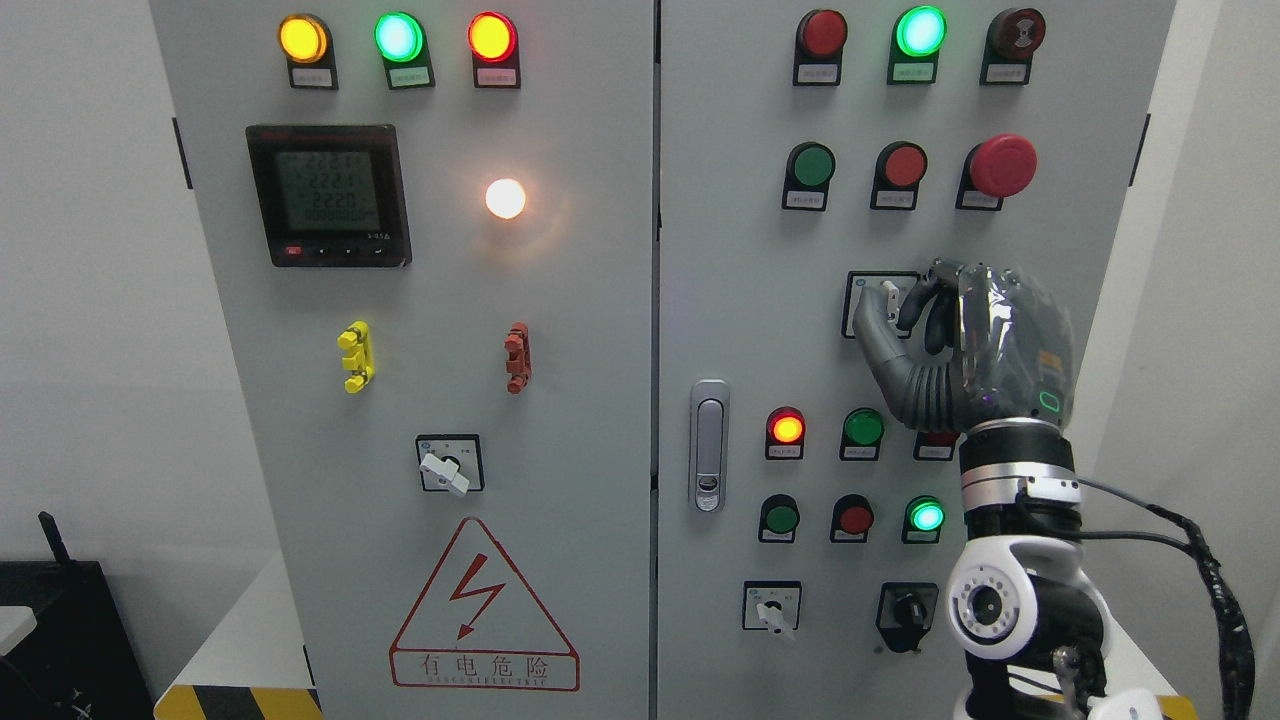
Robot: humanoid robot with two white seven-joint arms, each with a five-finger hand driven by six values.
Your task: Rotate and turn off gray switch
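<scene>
Item: gray switch (889, 296), right of frame centre on the cabinet's right door (740, 300); right hand (960, 340) raised, thumb and fingers pinching its knob, seemingly placed for turning it off.

an industrial electrical room: grey control cabinet (560, 400) with indicator lamps (398, 37) and high-voltage warning sign (484, 610).

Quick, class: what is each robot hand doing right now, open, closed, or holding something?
Left hand: not in view.
Right hand: closed on the gray switch on the panel's right door, thumb and fingers pinching its handle.
</scene>
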